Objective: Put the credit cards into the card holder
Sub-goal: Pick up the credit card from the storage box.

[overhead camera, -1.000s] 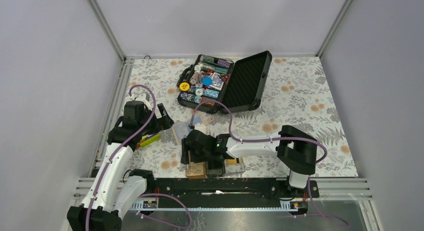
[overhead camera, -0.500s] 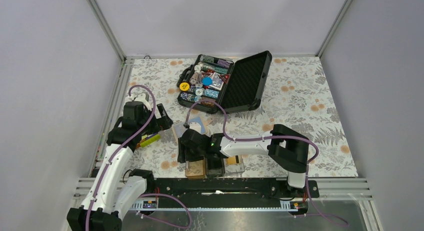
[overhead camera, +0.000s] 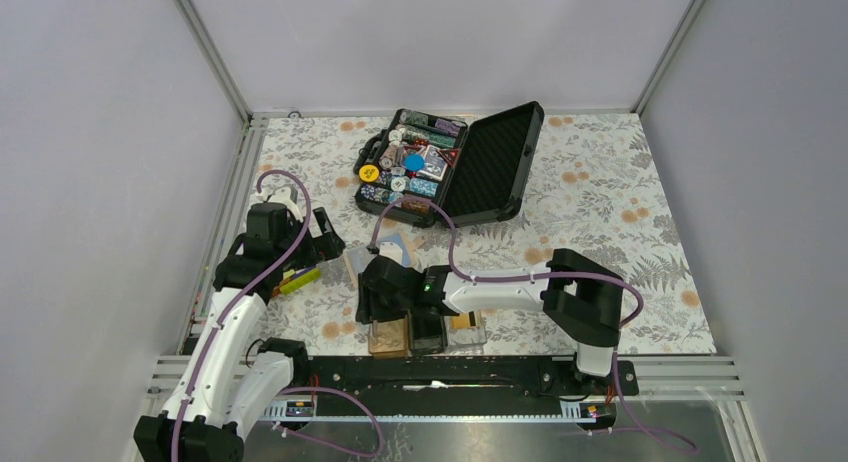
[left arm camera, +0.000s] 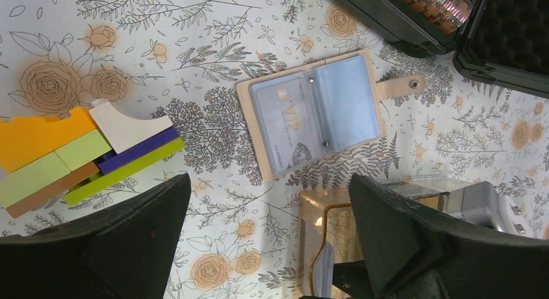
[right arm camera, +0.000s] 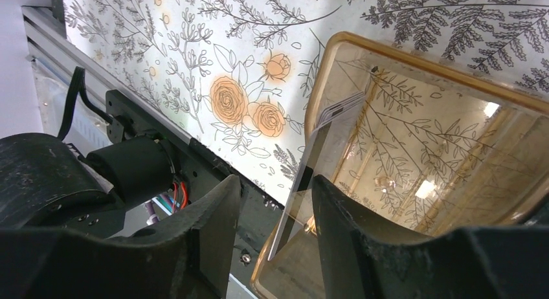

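Amber card holder (right arm camera: 414, 150) compartment; card (right arm camera: 304, 182) between right tool (right arm camera: 275, 247) fingers.

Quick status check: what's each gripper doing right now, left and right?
Left gripper: open, holding nothing, above the table.
Right gripper: closing on a credit card standing edge-on, its tip in the brown compartment of the card holder.

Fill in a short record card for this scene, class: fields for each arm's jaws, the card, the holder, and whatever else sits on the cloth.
right gripper: jaws closing on a card
card: edge-on, tilted, over the brown compartment
card holder: near table edge, card not yet lying flat inside
left gripper: jaws open, holding nothing
wallet: open, VIP card in sleeve
blocks: coloured stack, left
chip case: open, at the back
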You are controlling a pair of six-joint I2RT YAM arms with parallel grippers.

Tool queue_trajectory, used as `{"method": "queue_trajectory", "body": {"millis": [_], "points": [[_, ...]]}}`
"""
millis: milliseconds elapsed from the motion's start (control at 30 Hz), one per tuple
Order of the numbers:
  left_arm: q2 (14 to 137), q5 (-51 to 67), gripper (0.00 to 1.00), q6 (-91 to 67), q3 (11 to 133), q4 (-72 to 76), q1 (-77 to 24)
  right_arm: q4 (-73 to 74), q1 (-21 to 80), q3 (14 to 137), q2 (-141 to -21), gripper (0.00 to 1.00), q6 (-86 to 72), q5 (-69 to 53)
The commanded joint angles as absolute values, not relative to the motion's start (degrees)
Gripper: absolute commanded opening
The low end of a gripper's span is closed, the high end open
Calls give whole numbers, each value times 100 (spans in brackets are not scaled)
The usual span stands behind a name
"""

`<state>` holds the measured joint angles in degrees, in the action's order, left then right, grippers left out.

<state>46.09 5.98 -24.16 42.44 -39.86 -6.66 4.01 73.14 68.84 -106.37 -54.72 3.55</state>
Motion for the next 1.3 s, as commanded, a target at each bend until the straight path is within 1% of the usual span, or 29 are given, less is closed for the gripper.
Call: {"method": "queue_trajectory", "body": {"millis": [0,467,700,1000,1100,1267], "points": [[4489,504,99,-2338,4509,-3885,-620,250,7390,6922,-10305,50,-5521,482],[4489,497,99,-2347,4500,-3894,-624,652,7418,6988,-10286,28,-5537,722],[4491,500,99,-2347,4500,-3894,-615,808,7444,6958,-10187,23,-5559,879],[4517,492,99,-2341,4493,-3894,-615,631,7454,6874,-10091,23,-5555,870],[4513,486,99,-2338,4491,-3894,-615,651,7460,6916,-10138,19,-5538,820],[4509,480,99,-2329,4488,-3894,-614,1004,7486,7064,-10063,17,-5486,1092]]}}
